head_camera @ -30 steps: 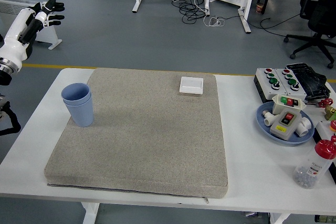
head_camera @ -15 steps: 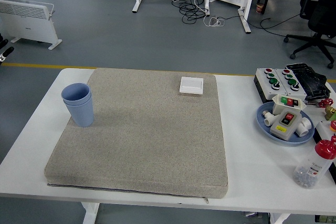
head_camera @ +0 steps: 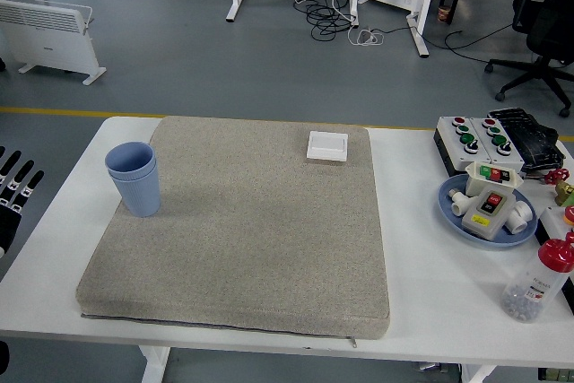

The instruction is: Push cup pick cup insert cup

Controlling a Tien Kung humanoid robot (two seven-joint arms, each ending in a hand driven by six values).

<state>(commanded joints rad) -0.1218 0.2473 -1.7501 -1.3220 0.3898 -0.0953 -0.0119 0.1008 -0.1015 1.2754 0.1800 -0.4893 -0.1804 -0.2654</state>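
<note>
Grey woven mat (head_camera: 242, 221) bears nested blue cups (head_camera: 134, 178); left hand (head_camera: 13, 193) apparently splayed, empty.

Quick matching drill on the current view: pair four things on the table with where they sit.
Things:
1. blue cups
2. white switch plate
3. blue dish
4. red-capped bottle

Places:
A. far edge of the grey mat
B. near right corner of the table
C. left side of the mat, stacked
D. right of the mat, holding a button box

Pairs: 1-C, 2-A, 3-D, 4-B
</note>
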